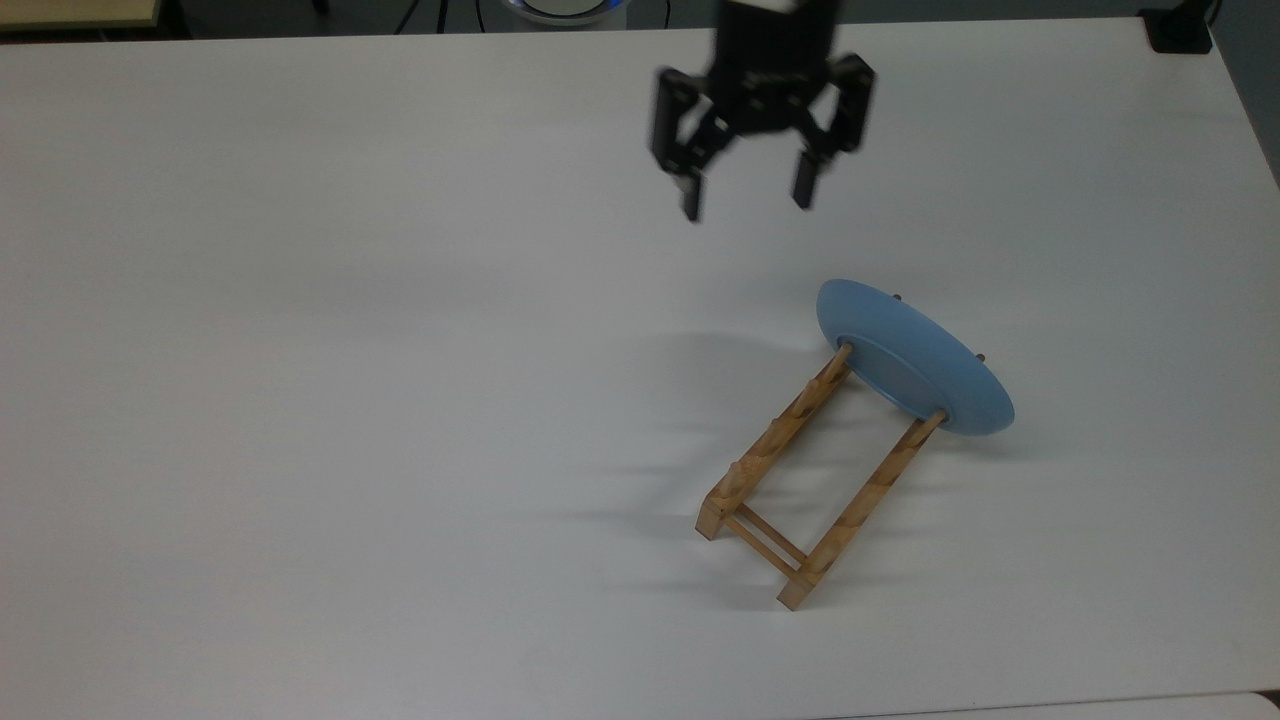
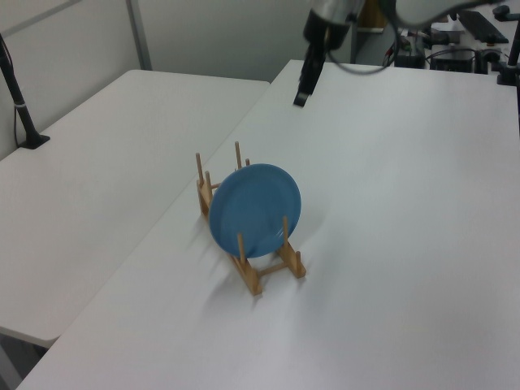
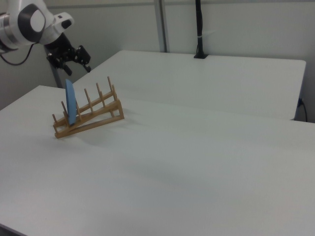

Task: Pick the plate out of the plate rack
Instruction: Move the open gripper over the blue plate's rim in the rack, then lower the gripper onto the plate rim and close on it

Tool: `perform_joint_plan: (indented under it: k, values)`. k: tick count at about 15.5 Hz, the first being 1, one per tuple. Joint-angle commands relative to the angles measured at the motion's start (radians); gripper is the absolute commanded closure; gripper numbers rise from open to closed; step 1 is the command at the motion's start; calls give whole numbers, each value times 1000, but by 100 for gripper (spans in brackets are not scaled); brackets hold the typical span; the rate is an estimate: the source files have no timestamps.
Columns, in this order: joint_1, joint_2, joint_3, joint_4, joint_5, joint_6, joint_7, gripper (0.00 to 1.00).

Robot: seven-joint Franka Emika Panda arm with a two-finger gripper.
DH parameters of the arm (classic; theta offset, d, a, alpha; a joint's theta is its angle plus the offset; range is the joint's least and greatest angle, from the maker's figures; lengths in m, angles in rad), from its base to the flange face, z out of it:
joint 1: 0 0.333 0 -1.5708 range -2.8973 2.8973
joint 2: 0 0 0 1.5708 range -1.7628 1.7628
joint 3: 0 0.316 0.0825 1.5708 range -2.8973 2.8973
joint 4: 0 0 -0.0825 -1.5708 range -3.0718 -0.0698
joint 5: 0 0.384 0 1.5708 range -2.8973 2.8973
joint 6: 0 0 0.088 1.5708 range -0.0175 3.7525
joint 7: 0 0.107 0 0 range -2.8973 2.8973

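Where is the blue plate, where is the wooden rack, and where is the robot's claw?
plate (image 1: 925,370), top view, on its blue underside.
plate rack (image 1: 770,448), top view, on its long notched rail on the top view's left.
gripper (image 1: 748,198), top view, midway between its fingertips.

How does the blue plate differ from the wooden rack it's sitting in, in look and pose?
The plate is one solid, round, matte light-blue disc; the plate rack is an open light-wood frame of two rails, crossbars and pegs. The plate stands on edge, nearly upright; the plate rack lies long and low on the white table. The plate fills one end slot; the plate rack's other slots hold nothing. Both sit apart from the open gripper.
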Motion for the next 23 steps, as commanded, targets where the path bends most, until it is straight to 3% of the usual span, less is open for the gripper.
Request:
perform_joint_plan:
  k: [1, 7, 11, 14, 19, 21, 23]
  values:
    - [84, 55, -18, 32, -136, 53, 3, 19]
    - [171, 127, -15, 59, -264, 55, 65, 29]
    - [191, 210, -17, 96, -340, 56, 123, 33]
    - [205, 218, -14, 96, -394, 68, 158, 39]
    - [222, 218, -8, 95, -410, 65, 160, 51]
    - [222, 218, -3, 88, -452, 65, 160, 59]
    - [221, 220, 0, 84, -495, 65, 160, 59]
